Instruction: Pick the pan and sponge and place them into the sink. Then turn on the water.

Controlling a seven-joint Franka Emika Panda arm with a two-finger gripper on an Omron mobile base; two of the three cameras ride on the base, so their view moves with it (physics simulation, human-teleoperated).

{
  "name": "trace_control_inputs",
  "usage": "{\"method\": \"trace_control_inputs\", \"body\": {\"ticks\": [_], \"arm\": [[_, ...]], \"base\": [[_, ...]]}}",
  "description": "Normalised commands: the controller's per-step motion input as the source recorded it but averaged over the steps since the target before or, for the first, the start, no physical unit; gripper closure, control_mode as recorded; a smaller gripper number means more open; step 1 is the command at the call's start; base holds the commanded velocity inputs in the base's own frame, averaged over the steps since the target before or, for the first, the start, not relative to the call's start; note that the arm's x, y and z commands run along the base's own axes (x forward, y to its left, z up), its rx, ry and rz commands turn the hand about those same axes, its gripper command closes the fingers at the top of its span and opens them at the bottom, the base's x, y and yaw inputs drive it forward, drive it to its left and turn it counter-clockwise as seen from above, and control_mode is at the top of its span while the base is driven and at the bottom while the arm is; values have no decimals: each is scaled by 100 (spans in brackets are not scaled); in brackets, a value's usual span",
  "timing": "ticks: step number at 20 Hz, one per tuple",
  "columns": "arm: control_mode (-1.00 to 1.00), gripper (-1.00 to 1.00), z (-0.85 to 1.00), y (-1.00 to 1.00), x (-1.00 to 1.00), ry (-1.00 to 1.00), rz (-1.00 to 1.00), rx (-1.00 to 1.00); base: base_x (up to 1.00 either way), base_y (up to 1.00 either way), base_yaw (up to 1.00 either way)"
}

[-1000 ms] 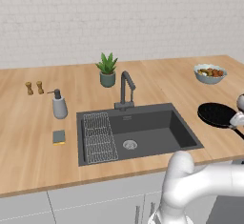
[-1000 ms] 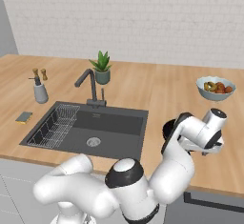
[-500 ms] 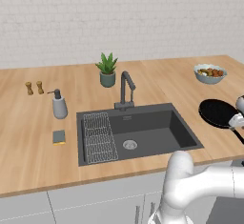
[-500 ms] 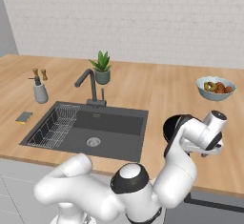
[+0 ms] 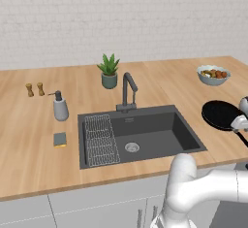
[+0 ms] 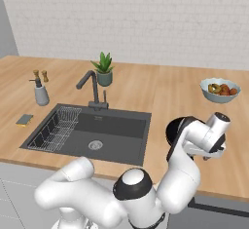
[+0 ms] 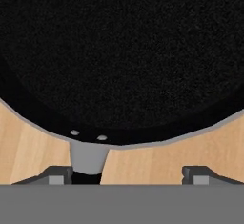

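You are looking at a long light wooden countertop, with a white painted brick wall rising directly behind the countertop. Pale grey cabinet fronts are sitting just below the countertop's front edge. Soft, even light is falling across the countertop.

Even, bright rendered light with no glare; the black pan is darkest; base views soft, slightly blurred, shadows faint.
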Motion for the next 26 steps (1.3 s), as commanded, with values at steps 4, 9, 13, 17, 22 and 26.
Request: {"method": "trace_control_inputs", "body": {"ticks": [4,9,13,17,22,26], "arm": [[-100,-100,-46,19,0,0,0,0],[-100,-100,-50,23,0,0,0,0],[-100,-100,-40,37,-9,0,0,0],[-100,-100,-42,34,-2,1,0,0],[-100,-100,-55,30,-3,5,0,0],[-100,-100,-54,28,-21,9,0,0]], "base": [[0,0,0],[0,0,0],[0,0,0],[0,0,0],[0,0,0],[0,0,0]]}}
